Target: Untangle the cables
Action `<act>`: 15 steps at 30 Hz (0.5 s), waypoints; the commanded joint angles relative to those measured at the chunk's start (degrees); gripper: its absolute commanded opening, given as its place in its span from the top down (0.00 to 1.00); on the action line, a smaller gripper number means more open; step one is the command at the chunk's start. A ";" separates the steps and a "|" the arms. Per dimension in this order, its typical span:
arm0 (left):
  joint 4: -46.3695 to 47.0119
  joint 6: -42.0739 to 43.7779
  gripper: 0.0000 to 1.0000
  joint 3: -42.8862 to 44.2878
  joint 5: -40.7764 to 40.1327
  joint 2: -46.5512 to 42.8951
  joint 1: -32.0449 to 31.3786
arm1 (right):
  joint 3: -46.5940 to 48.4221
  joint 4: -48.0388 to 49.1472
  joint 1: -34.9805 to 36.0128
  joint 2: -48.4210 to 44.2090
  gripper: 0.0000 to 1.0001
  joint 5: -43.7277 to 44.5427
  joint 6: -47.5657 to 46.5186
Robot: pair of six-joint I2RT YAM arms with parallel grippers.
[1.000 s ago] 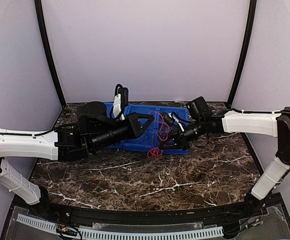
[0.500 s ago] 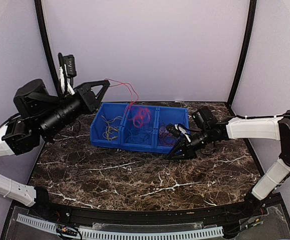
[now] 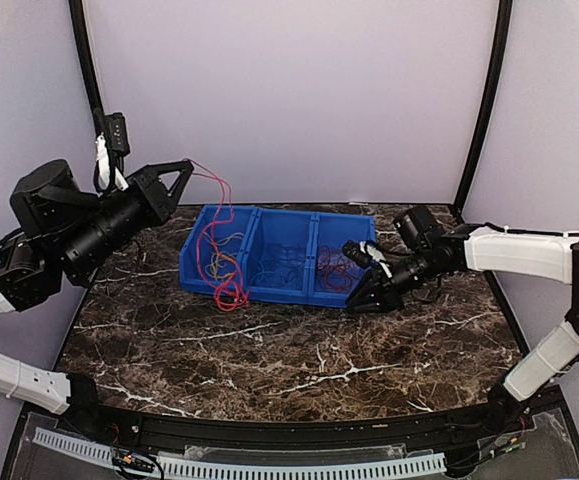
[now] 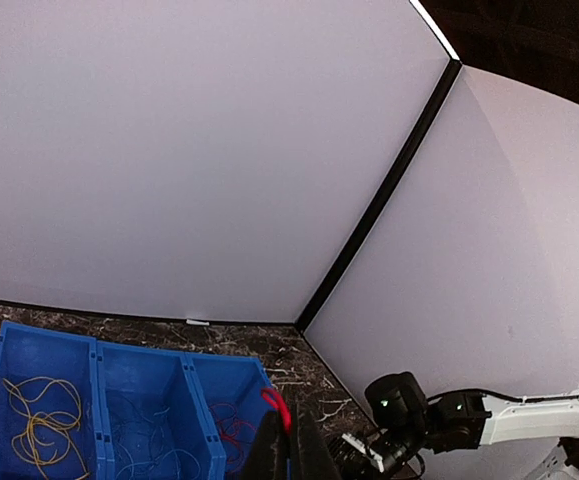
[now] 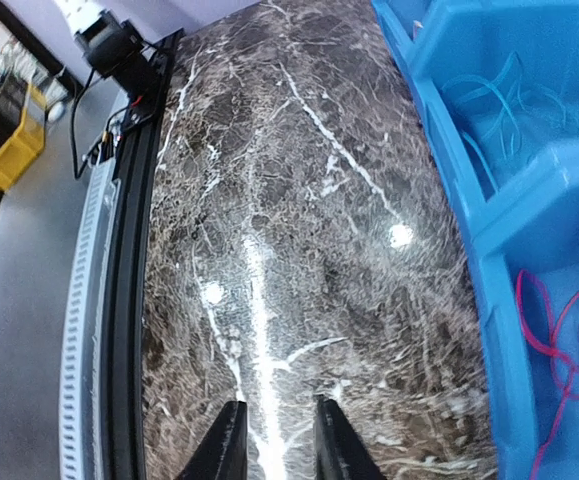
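Observation:
My left gripper (image 3: 183, 168) is raised high at the left and shut on a red cable (image 3: 216, 232). The cable hangs down in loops over the left end of the blue bin (image 3: 274, 299) to the table by its front wall. In the left wrist view the red cable (image 4: 277, 405) shows at the shut fingertips. Yellow cables (image 4: 37, 425) lie in the left compartment, blue cables (image 3: 284, 262) in the middle, red cables (image 3: 339, 272) in the right. My right gripper (image 3: 357, 301) is open and empty, low over the table at the bin's front right corner.
The blue bin has three compartments and stands at the back centre of the dark marble table (image 3: 299, 350). In the right wrist view the bin wall (image 5: 489, 300) is at the right and the table's front rail (image 5: 119, 260) at the left. Grey walls enclose the back and sides.
My left gripper has moved a little left and up with the red cable. The red bundle that hung above the middle of the bin now hangs over its left end.

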 commanded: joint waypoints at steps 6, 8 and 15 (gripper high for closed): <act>0.22 -5.34 1.00 -5.16 6.21 2.53 0.08 | 18.52 -3.49 1.62 -4.62 0.54 3.22 -0.80; 0.86 -5.35 1.00 -5.25 8.50 4.01 0.08 | 22.73 -3.19 2.08 -3.90 0.50 2.58 0.84; 2.12 -4.52 1.00 -4.26 15.40 9.51 0.08 | 32.08 -0.91 4.26 1.27 0.46 -0.55 7.61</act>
